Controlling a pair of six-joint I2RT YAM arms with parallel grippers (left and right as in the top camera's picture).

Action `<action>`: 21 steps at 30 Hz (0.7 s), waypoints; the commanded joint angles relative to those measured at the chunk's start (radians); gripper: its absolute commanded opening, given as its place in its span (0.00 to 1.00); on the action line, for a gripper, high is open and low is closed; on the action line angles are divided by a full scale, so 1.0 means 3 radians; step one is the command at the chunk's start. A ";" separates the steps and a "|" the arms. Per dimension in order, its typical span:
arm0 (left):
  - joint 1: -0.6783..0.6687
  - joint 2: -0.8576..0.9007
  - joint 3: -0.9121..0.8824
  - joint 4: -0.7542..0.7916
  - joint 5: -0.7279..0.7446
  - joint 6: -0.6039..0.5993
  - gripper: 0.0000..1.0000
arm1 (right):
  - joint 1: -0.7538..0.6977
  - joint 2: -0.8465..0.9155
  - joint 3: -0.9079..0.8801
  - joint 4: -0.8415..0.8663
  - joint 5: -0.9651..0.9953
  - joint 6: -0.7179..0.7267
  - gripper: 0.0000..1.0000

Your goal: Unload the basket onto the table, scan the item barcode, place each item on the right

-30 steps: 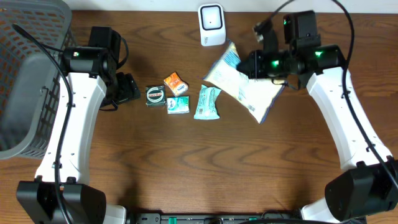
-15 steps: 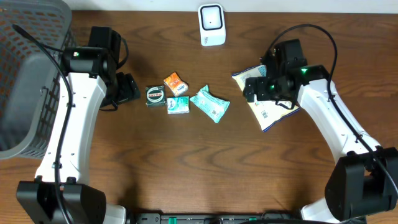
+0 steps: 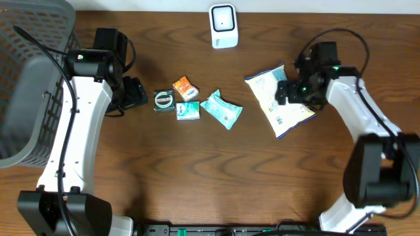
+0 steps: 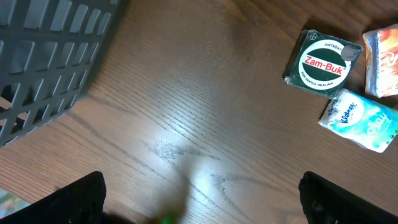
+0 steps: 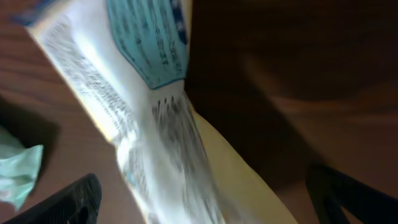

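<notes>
Right claw is wide. In the right wrist view 1 finger sits in each bottom corner of the frame, with the snack bag running between them. That view is blurred, and I can't see either finger touching the bag.

Overhead: the bag lies flat on the wooden table, right of centre, printed side up. The right claw is over its right edge. There's a small dark print patch near the bag's lower end, too small to read.

The white scanner is at top centre, up-left of the bag and well apart from it.

Left claw is also wide, 1 finger in each bottom corner of the left wrist view, only bare wood between them.

4 small items sit at frame centre:
- Zam-Buk tin
- Kleenex tissue pack, just beside the tin at its lower right
- Orange packet, above the tissue pack
- Teal wipes pack, rightmost, between the cluster and the bag

The grey basket fills the upper left of the overhead frame.
</notes>
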 commanded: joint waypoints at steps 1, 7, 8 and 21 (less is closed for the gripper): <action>0.0011 0.0022 -0.0008 -0.0014 -0.0029 -0.0029 0.97 | -0.0014 0.0282 0.0001 0.0028 -0.0333 -0.0140 0.99; 0.0011 0.0022 -0.0008 -0.0014 -0.0029 -0.0028 0.97 | -0.0011 0.0535 0.0001 0.0027 -0.0671 -0.0223 0.56; 0.0011 0.0022 -0.0008 -0.0014 -0.0029 -0.0028 0.98 | -0.0011 0.0534 0.0003 0.0027 -0.0696 -0.0221 0.42; 0.0011 0.0022 -0.0008 -0.0014 -0.0029 -0.0029 0.98 | -0.0008 -0.0092 0.0090 0.0128 -0.2321 -0.0186 0.01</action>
